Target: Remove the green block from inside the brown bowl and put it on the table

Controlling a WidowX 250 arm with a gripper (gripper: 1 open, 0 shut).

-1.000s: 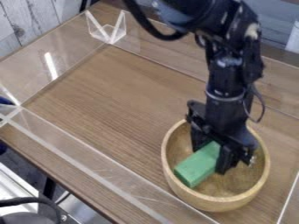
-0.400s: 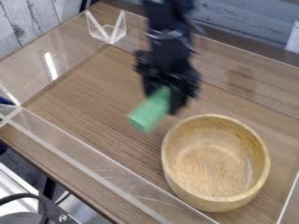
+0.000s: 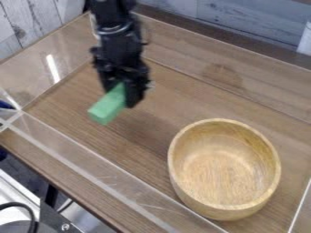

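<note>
The counter (image 3: 183,100) fills most of the view: a brown wood-grain top running off the frame at the upper right and lower left. Clear acrylic walls (image 3: 85,150) stand along its near and left edges, and their glare makes it hard to follow where one panel ends and the next begins. Behind the far edge there is a pale whitewashed plank wall (image 3: 31,23) at the upper left, and a blurred grey surface along the top right that cannot be made out. A small clear folded stand (image 3: 104,29) sits near the back left, partly hidden by the arm.

The brown bowl (image 3: 225,168) rests on the counter at the lower right, upright, with a thick rim and visible grain inside. Nothing lies in it.

The black robot arm (image 3: 112,23) comes down from the top edge, where its upper part is cut off. It is motion-blurred, so its links are hard to separate.

The end effector (image 3: 125,84) points down over the left-centre of the counter, well apart from the bowl. Its jaws are clamped narrowly on the upper end of the green block (image 3: 108,106).

The block hangs tilted below the fingers, its lower end towards the near left. Whether that end touches the wood cannot be told.
</note>
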